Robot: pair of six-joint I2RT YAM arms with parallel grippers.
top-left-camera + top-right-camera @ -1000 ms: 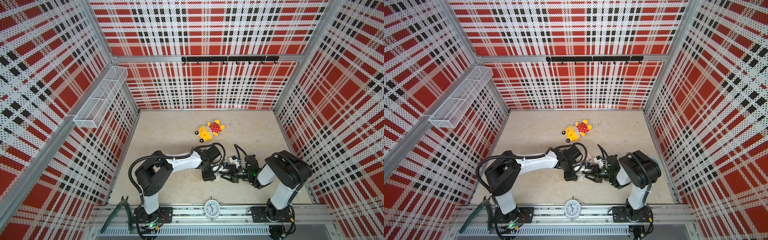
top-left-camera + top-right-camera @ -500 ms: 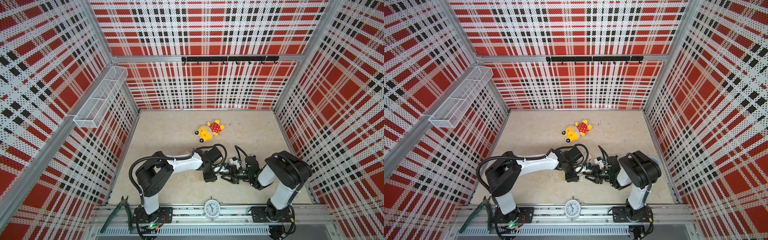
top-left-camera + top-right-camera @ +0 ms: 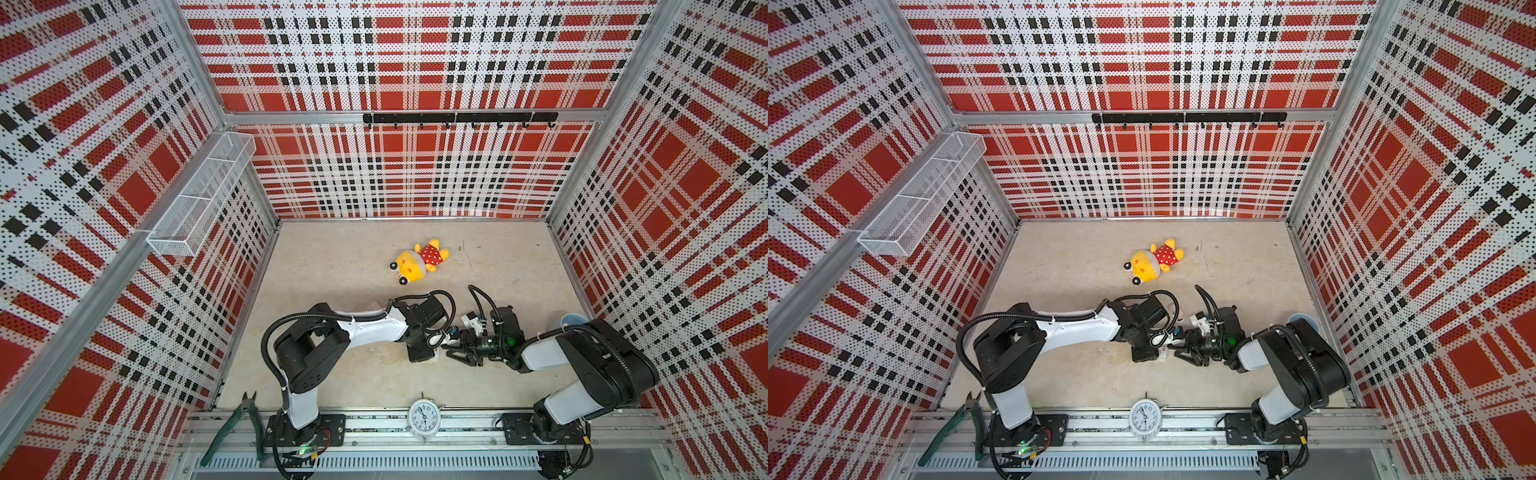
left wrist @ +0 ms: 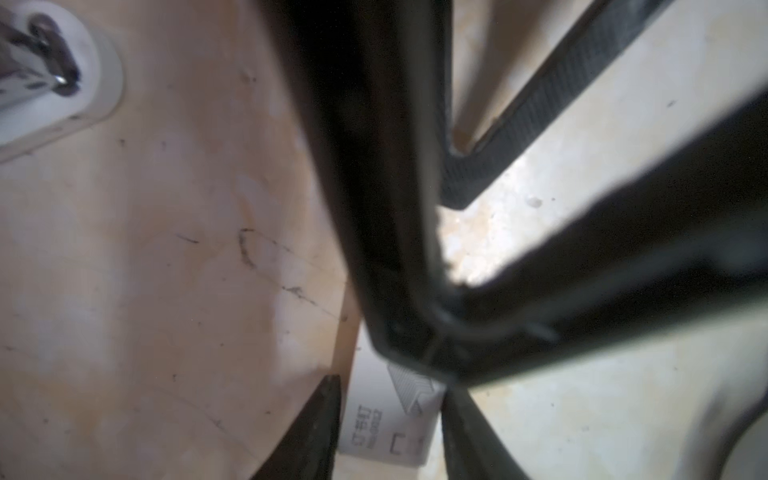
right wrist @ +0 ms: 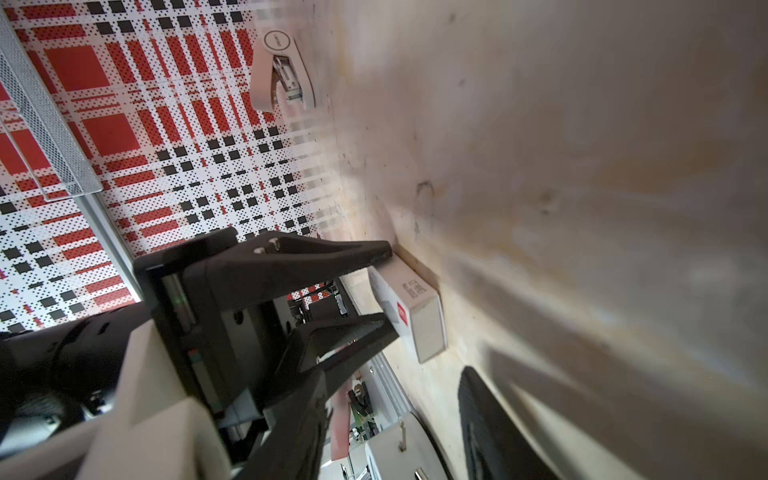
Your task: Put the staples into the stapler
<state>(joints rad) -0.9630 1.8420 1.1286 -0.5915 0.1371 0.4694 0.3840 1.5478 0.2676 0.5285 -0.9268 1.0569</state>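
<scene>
staples (image 4: pixel 411 390) seen by left wrist, over white box (image 4: pixel 370 399); left gripper (image 4: pixel 390 388) straddles box, right gripper (image 3: pixel 455 353) nearby, grips unclear.

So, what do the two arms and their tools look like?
The left arm and right arm have white shells between black joints and black ribbed cable hoses. The left tool and right tool are black with triangular fingers. A green light glows behind the right tool.
</scene>
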